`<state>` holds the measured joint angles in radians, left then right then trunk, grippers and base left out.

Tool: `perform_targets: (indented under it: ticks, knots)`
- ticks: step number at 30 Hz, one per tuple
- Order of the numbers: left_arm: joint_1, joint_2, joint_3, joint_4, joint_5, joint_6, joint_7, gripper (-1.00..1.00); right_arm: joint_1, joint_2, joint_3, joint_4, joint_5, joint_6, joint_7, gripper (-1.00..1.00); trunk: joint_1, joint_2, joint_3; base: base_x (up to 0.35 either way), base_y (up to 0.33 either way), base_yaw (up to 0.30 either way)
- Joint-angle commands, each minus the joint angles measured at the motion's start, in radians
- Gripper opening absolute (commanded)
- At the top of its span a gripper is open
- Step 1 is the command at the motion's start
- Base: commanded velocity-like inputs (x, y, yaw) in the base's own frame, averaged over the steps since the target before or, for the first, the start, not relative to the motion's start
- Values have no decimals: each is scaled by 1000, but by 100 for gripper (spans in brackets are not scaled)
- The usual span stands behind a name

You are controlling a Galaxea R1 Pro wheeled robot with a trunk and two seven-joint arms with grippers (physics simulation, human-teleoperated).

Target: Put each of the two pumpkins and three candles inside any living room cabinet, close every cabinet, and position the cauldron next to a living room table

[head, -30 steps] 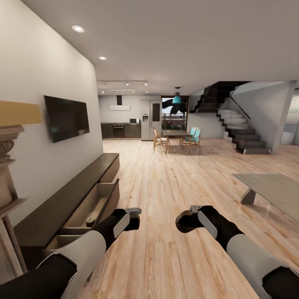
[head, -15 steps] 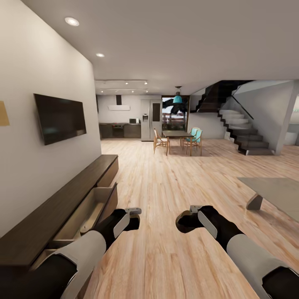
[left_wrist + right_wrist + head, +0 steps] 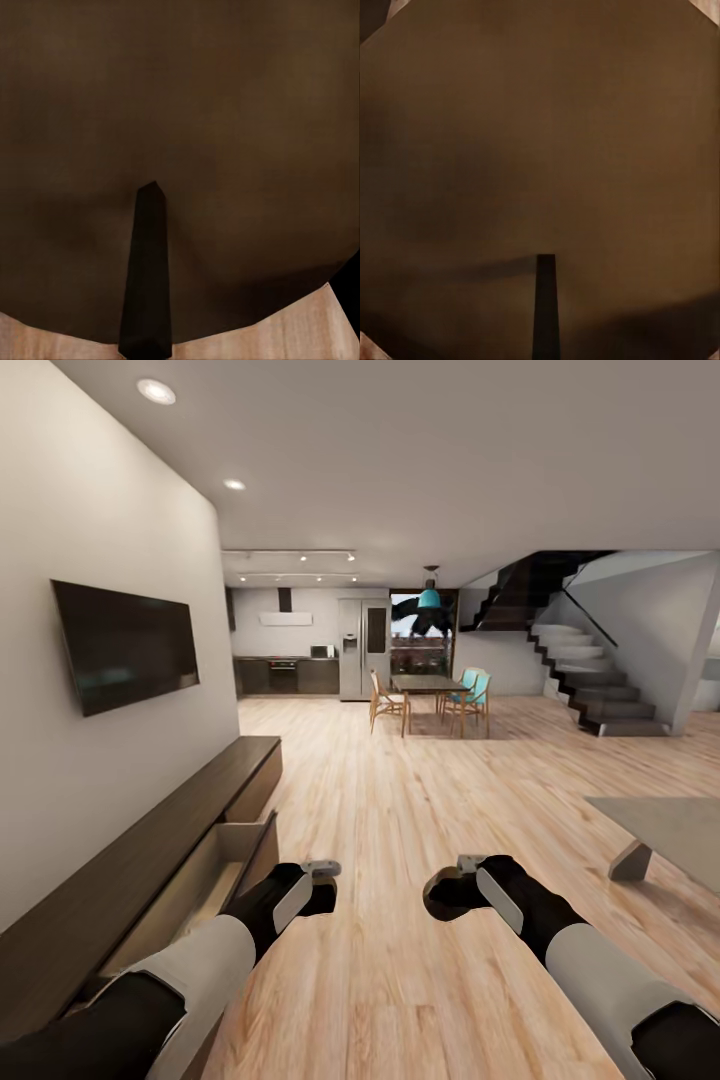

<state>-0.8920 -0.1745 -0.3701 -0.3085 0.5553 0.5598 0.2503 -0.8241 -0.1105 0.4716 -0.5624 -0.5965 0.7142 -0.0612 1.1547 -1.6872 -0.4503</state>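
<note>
While the robot faces down the long room, both arms hang low over the plank floor (image 3: 420,830); left pincer (image 3: 322,870) and right pincer (image 3: 470,863) sit tucked at the wrists, too small in the head view to read; each wrist view gives one dark finger against a brown blur; cannot tell open or closed, nor whether anything is held. Cabinet (image 3: 150,850) runs along the wall at the robot's left, under the TV (image 3: 125,645); one drawer (image 3: 215,855) stands pulled out, pale inside, contents hidden from this angle. Table (image 3: 670,825) shows as a grey-beige surface corner at the right edge, well apart from the cabinet. Pumpkins, candles and cauldron are not located from this moment.

Risks, as judgement: left forearm is close to the open drawer front; a turn of the base toward the wall could clip it or shove it askew; drawer left open fails the closing step; wrist cameras give no usable cue for any grasp.
</note>
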Motion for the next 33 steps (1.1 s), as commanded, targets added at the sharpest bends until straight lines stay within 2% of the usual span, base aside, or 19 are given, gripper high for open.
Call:
perform_targets:
  ticks: [1,26,33]
  knots:
    - [-1,0,-4,-2,6,3,7,-100,-1,-2,7,-2,-9,2,-6,-100,1,-1,-1,333,0,0]
    - [-1,0,-4,-1,6,3,7,-100,-1,-2,7,-2,-9,2,-6,-100,1,-1,-1,333,0,0]
    - [-1,0,-4,-2,6,3,7,-100,-1,-2,7,-2,-8,3,-6,-100,1,-1,-9,263,0,0]
